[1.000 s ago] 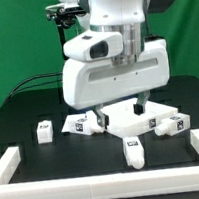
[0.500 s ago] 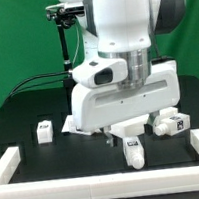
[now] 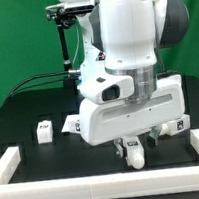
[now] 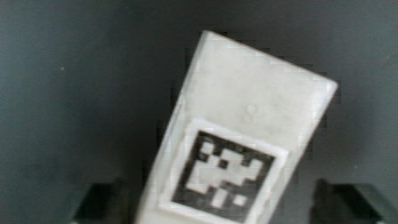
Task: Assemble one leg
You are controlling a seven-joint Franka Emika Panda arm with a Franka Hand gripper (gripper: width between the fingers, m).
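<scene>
1. Jaws parted on my gripper (image 3: 135,148), straddling the leg (image 3: 137,159), pads (image 4: 111,203) clear of it.
2. I see the arm (image 3: 131,43) upright, wrist low over the table (image 3: 28,108).
3. Leg lies at six o'clock under the wrist, tag facing up.

The leg (image 3: 137,157), low in the middle of the exterior view, is white with a tag. The wrist view shows its square tag (image 4: 221,172), a blocky black-and-white pattern. The other leg (image 3: 45,130), at the exterior view's right, is white with 1 similar tag. The table (image 3: 19,112) is black, the backdrop (image 3: 9,38) green, the arm (image 3: 130,33) white and grey, and the border rail (image 3: 9,166) white.
</scene>
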